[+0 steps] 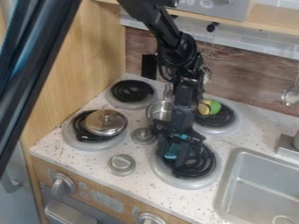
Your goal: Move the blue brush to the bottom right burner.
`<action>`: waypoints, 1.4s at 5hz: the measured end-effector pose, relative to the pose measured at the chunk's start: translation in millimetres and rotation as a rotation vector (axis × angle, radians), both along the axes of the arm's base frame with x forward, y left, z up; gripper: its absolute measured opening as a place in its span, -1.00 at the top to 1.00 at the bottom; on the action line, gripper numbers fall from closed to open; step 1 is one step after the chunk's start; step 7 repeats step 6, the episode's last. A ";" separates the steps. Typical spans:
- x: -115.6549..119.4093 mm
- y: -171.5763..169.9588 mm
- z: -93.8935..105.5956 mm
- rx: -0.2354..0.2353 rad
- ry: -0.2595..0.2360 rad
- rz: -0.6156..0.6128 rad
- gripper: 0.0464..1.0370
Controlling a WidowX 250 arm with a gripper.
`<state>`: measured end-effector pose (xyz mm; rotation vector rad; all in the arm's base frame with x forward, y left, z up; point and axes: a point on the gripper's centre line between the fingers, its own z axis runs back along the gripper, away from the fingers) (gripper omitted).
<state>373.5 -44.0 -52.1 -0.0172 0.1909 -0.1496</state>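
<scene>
Your bottom right burner (186, 183) lies under your gripper (174, 158), the blue brush (170, 152) at its lower end; I can't tell whether you have it pinched. Beyond, you have a metal pot (105, 124), then a green-and-yellow toy (213, 106)

Black segmented arm (177, 51) (thin cable (161, 71) looping).

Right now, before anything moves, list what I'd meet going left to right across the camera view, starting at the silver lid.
Silver lid → smaller round silver knob on the stove top → blue brush → sink.
</scene>
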 end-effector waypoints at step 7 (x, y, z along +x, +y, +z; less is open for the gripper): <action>-11.7 11.7 80.1 -0.001 -0.189 0.071 -0.92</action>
